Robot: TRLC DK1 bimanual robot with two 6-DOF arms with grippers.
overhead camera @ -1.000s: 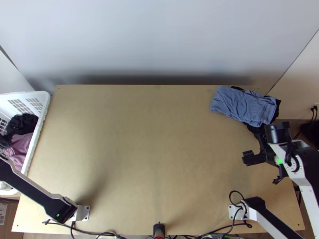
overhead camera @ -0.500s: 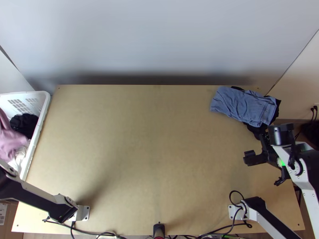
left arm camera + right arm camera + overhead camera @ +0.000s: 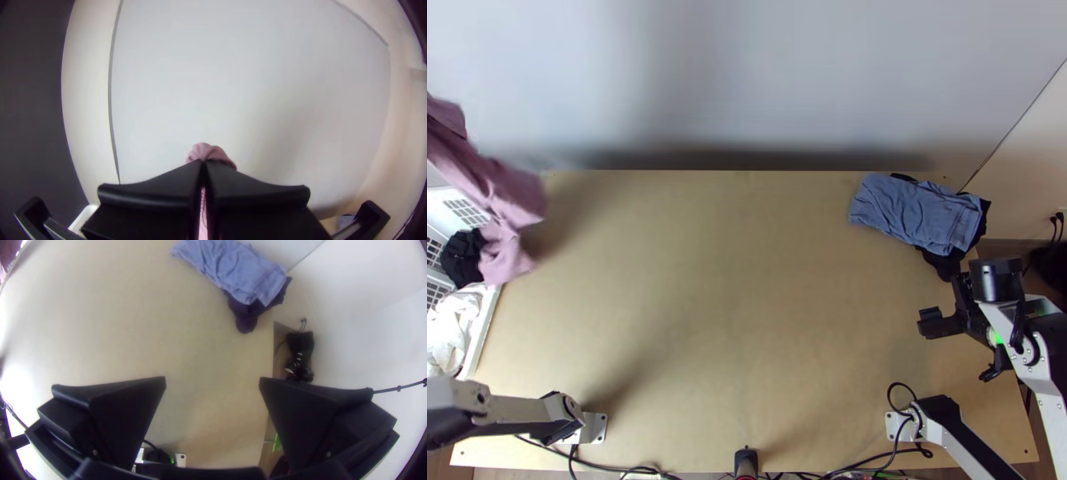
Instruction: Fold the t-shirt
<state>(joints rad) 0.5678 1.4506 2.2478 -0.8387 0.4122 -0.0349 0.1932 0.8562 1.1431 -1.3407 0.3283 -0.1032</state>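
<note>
With my left gripper closed tight, I hold the pink t-shirt, bunched and dangling by the table's far left. It has just risen from the white basket, so spreading can likely follow. My right gripper is wide open, empty, near the blue cloth.

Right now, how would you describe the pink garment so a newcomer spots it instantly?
Left of the wooden table stands a white basket. The pink garment hangs by the basket and the table's edge, held by the left gripper. Pink and hanging, it differs from the black cloth and white cloth inside.
</note>
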